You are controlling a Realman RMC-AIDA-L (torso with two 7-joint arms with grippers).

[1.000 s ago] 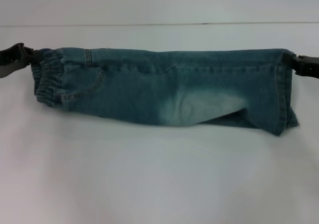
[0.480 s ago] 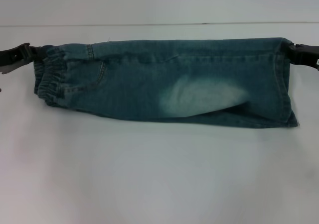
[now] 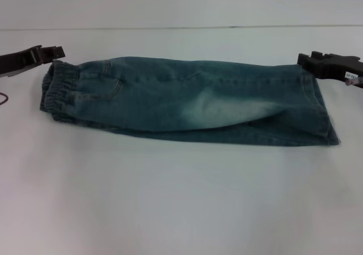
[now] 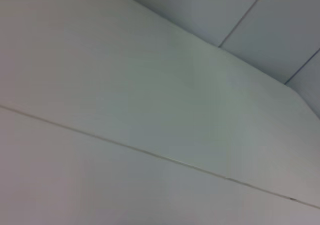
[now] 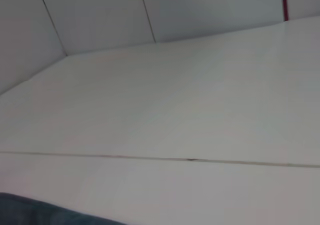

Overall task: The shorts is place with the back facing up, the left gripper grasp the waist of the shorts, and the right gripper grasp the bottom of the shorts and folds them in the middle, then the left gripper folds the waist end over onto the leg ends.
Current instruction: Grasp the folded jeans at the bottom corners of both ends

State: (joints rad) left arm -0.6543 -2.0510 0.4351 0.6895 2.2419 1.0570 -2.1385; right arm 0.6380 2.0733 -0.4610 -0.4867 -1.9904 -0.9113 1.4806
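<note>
Now we are seeing the shorts (image 3: pixel 187 103) lying flat on the white table (image 3: pixel 181 198), folded lengthwise into a long band, waist end toward our left side and leg ends toward our right. Half a second back both ends were lifted and stretched taut between the grippers; now the fabric is resting slack on the surface, and the top edge is sagging instead of running straight.

The left gripper (image 3: pixel 51 54) is sitting just beyond the elastic waist (image 3: pixel 57 93), apart from the cloth, and we are reading it as having let go, its fingers standing slightly open. The right gripper (image 3: pixel 317 60) is hovering at the far corner of the leg ends (image 3: pixel 320 110), near the hem; it is opening and no longer pinching the denim.

We are judging the lengthwise fold as done and released. What is left is the second fold: our left gripper is needing to retake the waist and carry it over onto the leg ends.

The left wrist view is showing only table and wall. The right wrist view is catching a sliver of denim (image 5: pixel 45 212) at its edge.
</note>
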